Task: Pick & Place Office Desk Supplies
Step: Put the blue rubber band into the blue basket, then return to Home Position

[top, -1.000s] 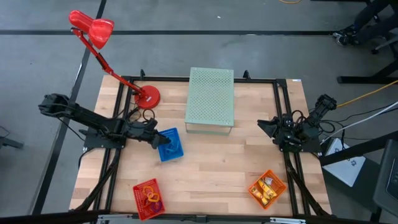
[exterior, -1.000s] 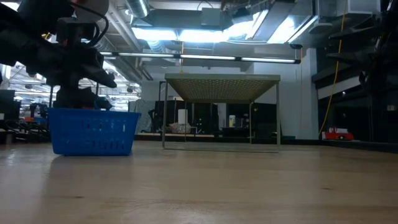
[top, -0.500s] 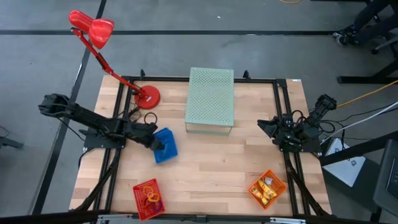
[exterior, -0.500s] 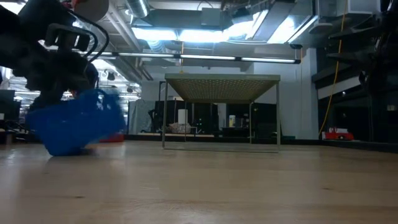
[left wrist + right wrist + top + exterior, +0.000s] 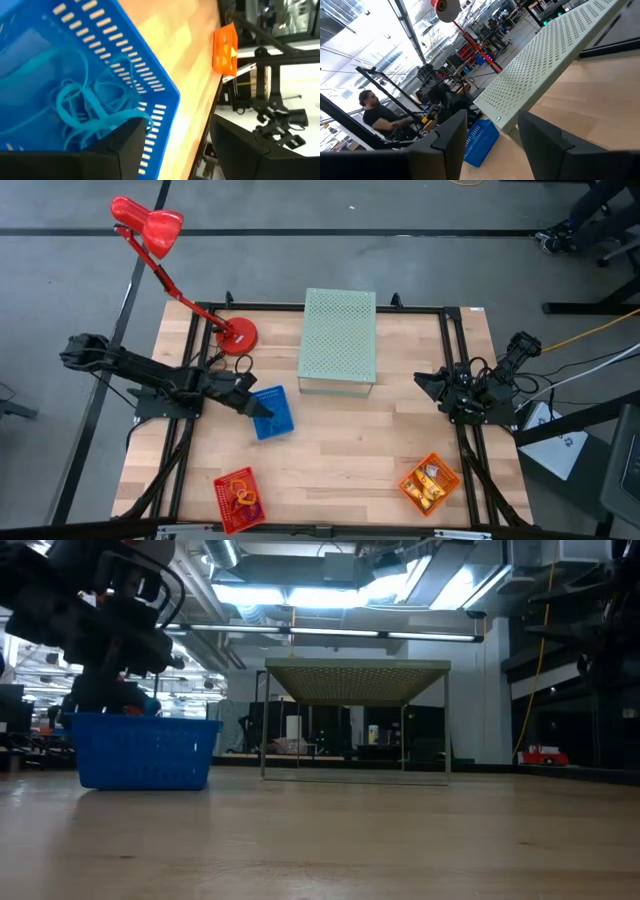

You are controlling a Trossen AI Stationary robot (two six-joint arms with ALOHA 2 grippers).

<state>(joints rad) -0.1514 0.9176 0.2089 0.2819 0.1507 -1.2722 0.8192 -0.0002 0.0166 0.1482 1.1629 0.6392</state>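
1. Wooden table (image 5: 340, 440), framed by black rails, fills the middle of the high view.
2. Pale green perforated box (image 5: 339, 338) sits at the table's far centre, standing on thin legs in the low view (image 5: 356, 670).
3. Red desk lamp (image 5: 148, 225), base on the far-left corner.
4. Left arm reaches in from the left; left gripper (image 5: 255, 402) is at the blue basket's near-left edge, fingers spread apart, 1 finger (image 5: 117, 150) just inside the rim, nothing clamped.
5. Right arm is parked at the right edge; right gripper (image 5: 425, 383) points toward the green box, fingers parted w/ nothing between them.
6. Blue basket (image 5: 272, 412) stands upright, left of centre, in front of the box; pale blue-grey loops (image 5: 82, 107) lie tangled inside it.
7. Red basket (image 5: 239, 498), near-left edge, holds red/orange loops (image 5: 243, 497).
8. Orange basket (image 5: 430, 482), near-right, holds yellow-orange pieces (image 5: 430, 476).
9. A person (image 5: 377, 117) shows beyond the table in the right wrist view.
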